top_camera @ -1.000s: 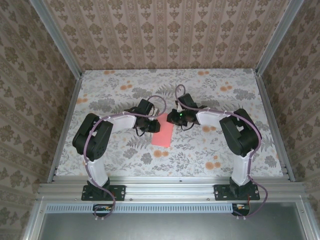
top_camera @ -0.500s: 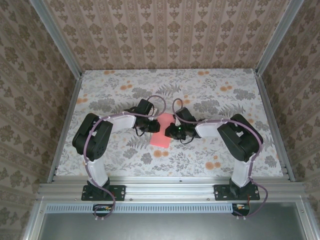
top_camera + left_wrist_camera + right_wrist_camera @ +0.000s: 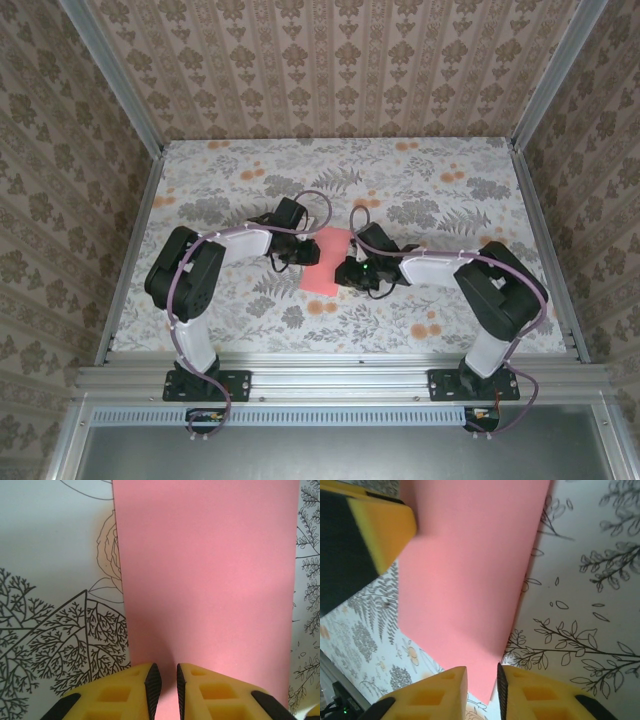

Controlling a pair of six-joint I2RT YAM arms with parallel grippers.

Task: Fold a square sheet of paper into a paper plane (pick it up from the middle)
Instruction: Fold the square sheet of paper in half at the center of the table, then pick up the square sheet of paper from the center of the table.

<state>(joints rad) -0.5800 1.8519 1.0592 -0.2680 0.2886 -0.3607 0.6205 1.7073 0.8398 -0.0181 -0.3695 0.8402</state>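
Pink paper sheet (image 3: 325,262) lies flat mid-table on the floral cloth (image 3: 430,190), a narrow rectangle hemmed in by both inward-bent arms. Left gripper (image 3: 166,674) sits low over one edge, fingers a slit apart; right gripper (image 3: 481,674) faces it, fingers slightly parted.

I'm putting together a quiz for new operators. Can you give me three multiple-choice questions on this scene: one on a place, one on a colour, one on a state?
1. Where is the paper?
A. Between the left gripper and the right gripper
B. In the far left corner
C. At the near edge

2. What colour is it?
A. Blue
B. White
C. Pink

3. What state is it in?
A. Crumpled into a ball
B. A flat, smooth rectangle
C. A slim pointed plane

Answers:
1. A, the top view shows a gripper at each long side.
2. C, it is pink in the top and wrist views.
3. B, it lies flat, longer than wide, with straight edges.
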